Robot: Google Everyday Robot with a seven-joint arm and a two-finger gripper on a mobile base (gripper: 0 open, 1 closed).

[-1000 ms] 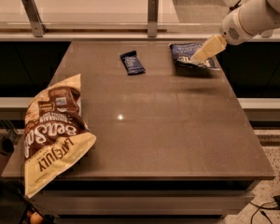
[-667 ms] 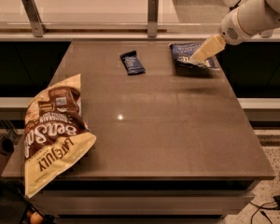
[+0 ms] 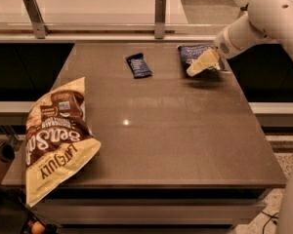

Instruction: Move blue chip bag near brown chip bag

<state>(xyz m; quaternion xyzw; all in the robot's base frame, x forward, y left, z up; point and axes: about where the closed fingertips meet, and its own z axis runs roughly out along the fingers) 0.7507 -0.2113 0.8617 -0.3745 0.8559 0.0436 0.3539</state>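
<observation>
Blue chip bag [image 3: 188,52] lies diagonally across the surface [image 3: 185,140] from the brown chip bag [image 3: 58,135], well apart from it, with your pincer [image 3: 202,62] over it, nothing in its grip, so the carry is all left to do.

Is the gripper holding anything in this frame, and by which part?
No, nothing: the gripper sits over the front right part of the crinkly navy-blue chip bag, but no hold shows.
</observation>
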